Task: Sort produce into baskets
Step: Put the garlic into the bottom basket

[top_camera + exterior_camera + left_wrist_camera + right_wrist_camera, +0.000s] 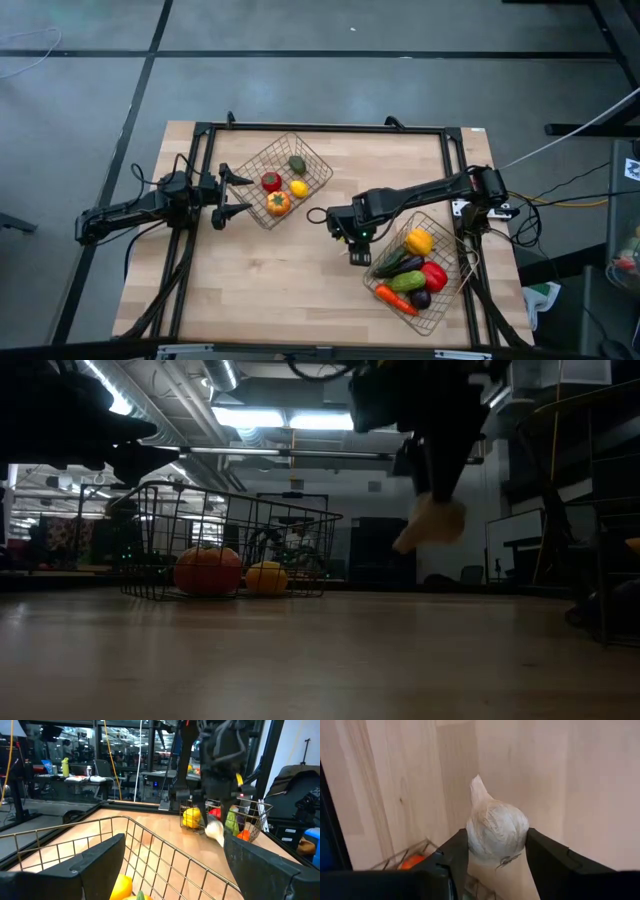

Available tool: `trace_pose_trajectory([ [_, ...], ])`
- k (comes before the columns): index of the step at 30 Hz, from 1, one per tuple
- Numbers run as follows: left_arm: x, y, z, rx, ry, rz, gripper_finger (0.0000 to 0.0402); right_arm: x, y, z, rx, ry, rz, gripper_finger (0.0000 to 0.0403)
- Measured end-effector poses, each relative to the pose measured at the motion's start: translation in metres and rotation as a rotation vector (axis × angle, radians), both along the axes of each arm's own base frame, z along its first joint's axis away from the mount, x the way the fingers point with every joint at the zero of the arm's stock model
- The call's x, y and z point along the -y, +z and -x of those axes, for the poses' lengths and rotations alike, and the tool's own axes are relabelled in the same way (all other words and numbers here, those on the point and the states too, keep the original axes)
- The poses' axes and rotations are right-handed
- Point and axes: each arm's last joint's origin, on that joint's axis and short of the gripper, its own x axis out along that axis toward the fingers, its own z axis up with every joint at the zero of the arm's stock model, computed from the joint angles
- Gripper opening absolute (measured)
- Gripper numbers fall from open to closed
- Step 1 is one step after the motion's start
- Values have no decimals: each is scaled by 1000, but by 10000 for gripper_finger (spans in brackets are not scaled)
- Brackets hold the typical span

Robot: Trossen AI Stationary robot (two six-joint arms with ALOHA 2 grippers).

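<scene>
My right gripper (358,252) is shut on a white garlic bulb (497,827) above the bare table, just left of the right wire basket (450,238). That basket holds a yellow pepper (419,241), a red pepper (433,275), a carrot (396,299) and dark green and purple pieces. My left gripper (230,195) is open and empty at the left side of the left wire basket (315,155). That basket holds a tomato (271,181), an orange pepper (278,203), a lemon (298,188) and an avocado (297,164). My right gripper pinches the garlic bulb's round body (479,845) between its two fingers (547,857), one on each side. The fingers come from above, pointing down. The garlic's pointed tip (476,782) points away from the fingers. It is lifted clear of the table (430,525).
A black frame (320,128) runs along the table's far edge and down both sides. Bare wood (290,290) lies between the two baskets and toward the near edge. Cables (560,195) hang off the table's right.
</scene>
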Motion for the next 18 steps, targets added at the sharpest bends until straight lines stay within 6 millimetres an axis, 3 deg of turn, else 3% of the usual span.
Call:
trace_pose_trajectory([
  [11,0,0,0,0,0,0,335,3,57,23,6,-39,4,174],
  [18,0,0,0,0,0,0,335,-18,83,55,11,28,1,174],
])
